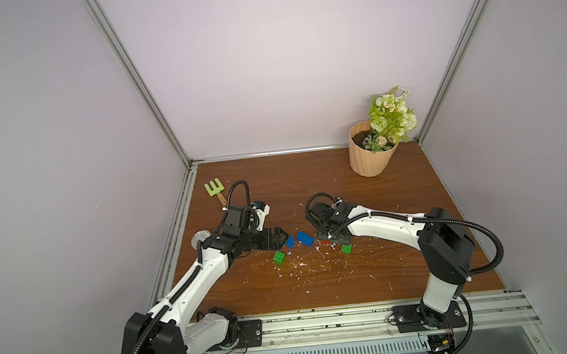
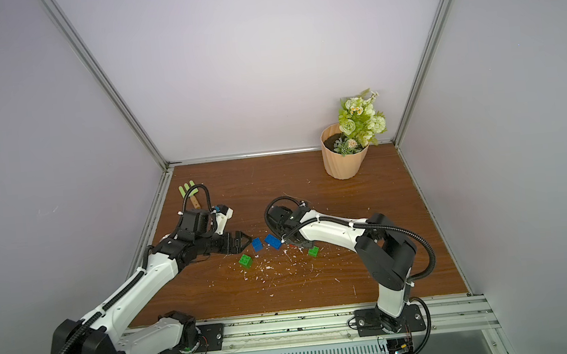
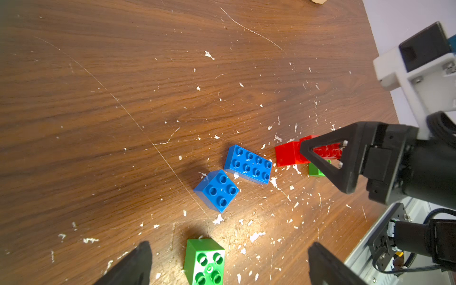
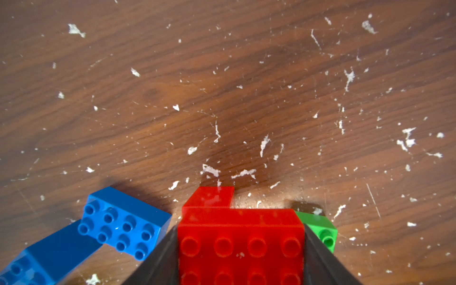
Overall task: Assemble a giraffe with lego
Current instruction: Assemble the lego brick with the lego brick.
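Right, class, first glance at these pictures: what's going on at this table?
A two-armed robot is at an early stage of a lego build on a wooden table. The right gripper is shut on a red oblong brick, which appears to rest on a red square brick and a green square brick, like a body on legs. The left gripper is open and empty, near a loose green brick. A blue square brick and a blue oblong brick lie unattached between the arms.
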Tool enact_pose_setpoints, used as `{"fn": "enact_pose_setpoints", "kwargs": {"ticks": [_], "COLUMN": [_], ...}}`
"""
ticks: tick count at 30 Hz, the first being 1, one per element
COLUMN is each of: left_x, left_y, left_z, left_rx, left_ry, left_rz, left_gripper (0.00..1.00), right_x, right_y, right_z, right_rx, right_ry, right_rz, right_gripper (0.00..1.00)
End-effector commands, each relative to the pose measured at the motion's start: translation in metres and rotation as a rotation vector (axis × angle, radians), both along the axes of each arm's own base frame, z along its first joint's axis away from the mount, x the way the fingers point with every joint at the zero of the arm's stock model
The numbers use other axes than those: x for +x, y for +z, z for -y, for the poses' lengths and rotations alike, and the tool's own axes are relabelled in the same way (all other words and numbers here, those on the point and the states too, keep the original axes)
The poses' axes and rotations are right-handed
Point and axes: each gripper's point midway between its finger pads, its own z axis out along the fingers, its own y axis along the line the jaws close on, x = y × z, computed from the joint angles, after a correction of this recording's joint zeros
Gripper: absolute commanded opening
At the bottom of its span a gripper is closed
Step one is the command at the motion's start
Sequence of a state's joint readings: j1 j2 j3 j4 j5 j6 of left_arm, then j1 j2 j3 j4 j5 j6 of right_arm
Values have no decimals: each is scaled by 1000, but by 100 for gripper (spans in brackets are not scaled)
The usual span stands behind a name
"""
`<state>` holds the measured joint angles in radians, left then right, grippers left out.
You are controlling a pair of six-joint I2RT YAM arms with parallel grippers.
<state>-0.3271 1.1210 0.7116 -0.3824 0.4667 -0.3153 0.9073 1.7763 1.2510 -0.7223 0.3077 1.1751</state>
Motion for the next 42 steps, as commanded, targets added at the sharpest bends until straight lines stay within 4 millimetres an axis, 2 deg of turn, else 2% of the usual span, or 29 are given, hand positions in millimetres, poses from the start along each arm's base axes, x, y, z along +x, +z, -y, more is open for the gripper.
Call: {"fn": "enact_pose_setpoints", "kwargs": {"ticks": [1,12,18,27,34,39,42], "left_x": [-2,-1,-2,-2,-2,-2,-2], "left_y": [8,9,8,7,6,5,4], "left_z": [2,2,2,2,2,2,3], "left_rx": [-12,-12,-11,-12,-12,-10,-9], "left_ry": [-2,-3,-3,-5,-4,-4,-6], "left_rz": [10,14,12,10,5,4,-1], "left_gripper": [100,100,100,99,100,100,100], "right_x": [-2,-1,-4,-12,-19,-17,-14], "right_y": [-1,3,-3,-8,-25,-24,-25], "right_z": [0,-5,-7,3,17,27,26], "right_rx": [-12,-22,-17,-32,-50,-122,-182], "right_ry": [-13,-3,-3,0,43,133,228], "right_rz": [-19,-11,-27,-42,-126,-151,-185], "right_gripper": [63,63,63,64,64,64,64]}}
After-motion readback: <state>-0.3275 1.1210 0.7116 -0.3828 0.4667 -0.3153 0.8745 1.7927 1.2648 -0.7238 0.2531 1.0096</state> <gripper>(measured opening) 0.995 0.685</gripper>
